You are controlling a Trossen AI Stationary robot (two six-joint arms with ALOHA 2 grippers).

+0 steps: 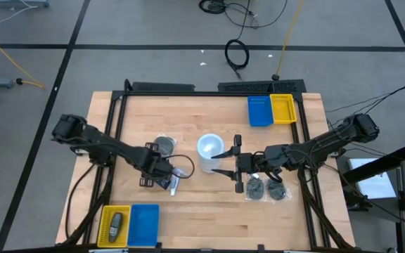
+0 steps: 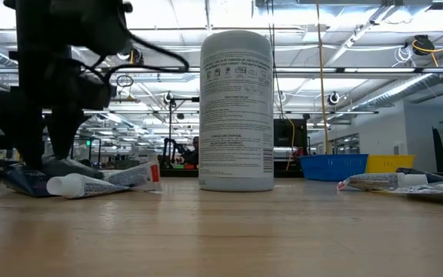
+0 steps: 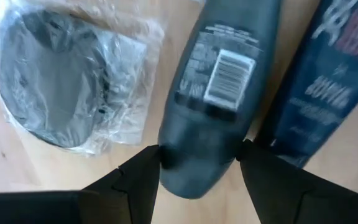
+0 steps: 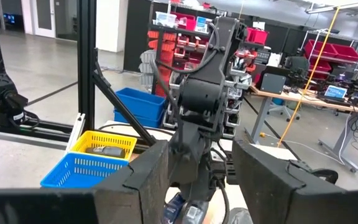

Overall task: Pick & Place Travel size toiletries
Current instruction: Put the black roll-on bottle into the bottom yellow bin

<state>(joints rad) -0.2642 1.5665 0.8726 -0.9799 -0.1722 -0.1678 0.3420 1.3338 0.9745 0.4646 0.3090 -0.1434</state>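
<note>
My left gripper [image 3: 197, 171] [image 1: 153, 169] is down over a pile of toiletries at the table's left middle, shut on a dark grey bottle [image 3: 219, 93] with a barcode label. Beside the bottle lie a dark round disc in a clear bag [image 3: 55, 81] [image 1: 164, 146] and a dark blue tube [image 3: 334, 93]. A white-capped tube [image 2: 83, 185] [image 1: 174, 185] lies flat on the table. My right gripper [image 1: 229, 161] [image 4: 197, 168] hovers open beside the white cylinder [image 1: 209, 151], holding nothing. More bagged dark items [image 1: 266, 188] lie under the right arm. My left gripper pinches the dark grey bottle between its two fingers at its rounded end [image 3: 194, 177], one fingertip [image 3: 143, 171] on each side. The fingers come from above, pointing down, across the bottle. It lies flat among the other items; I cannot tell whether it is lifted.
The tall white cylinder [image 2: 237, 111] stands upright at the table's middle. A blue and yellow tray pair [image 1: 271, 109] sits at the far right. Another pair [image 1: 129, 225] sits at the near left, its yellow tray holding a dark item [image 1: 116, 225]. Bare wood lies in the near middle.
</note>
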